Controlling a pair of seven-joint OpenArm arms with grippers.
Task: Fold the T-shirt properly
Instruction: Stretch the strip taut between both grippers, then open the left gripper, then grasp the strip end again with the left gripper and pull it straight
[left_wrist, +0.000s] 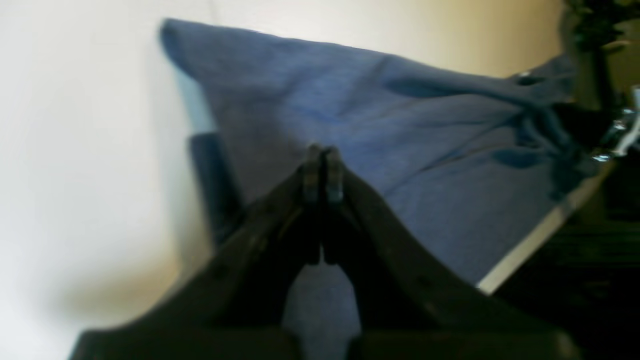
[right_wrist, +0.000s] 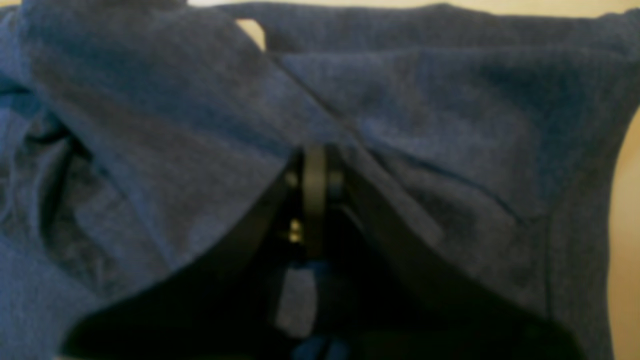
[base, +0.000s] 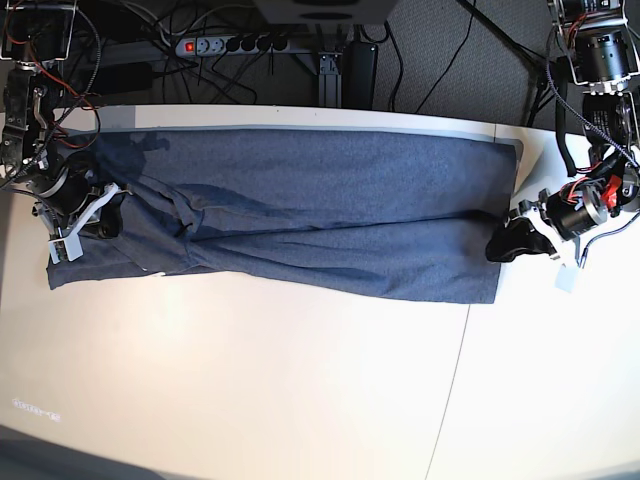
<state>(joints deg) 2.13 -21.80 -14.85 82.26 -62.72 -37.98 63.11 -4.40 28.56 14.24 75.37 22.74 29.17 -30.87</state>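
Observation:
The slate-blue T-shirt (base: 320, 210) lies as a long band across the far half of the white table (base: 250, 380), creased and bunched toward its left end. My left gripper (base: 494, 247) sits at the shirt's right edge. In the left wrist view the left gripper (left_wrist: 322, 150) is shut, with the T-shirt (left_wrist: 400, 125) stretching away beyond the tips and nothing visible between them. My right gripper (base: 108, 212) hovers above the bunched left end. Seen from the right wrist, the right gripper (right_wrist: 315, 152) is shut above a diagonal fold of the T-shirt (right_wrist: 450, 125); whether cloth is pinched does not show.
A power strip (base: 225, 44) and loose cables (base: 420, 60) lie on the dark floor behind the table's far edge. A seam (base: 455, 380) runs across the tabletop at the right. Both arm bases stand at the far corners.

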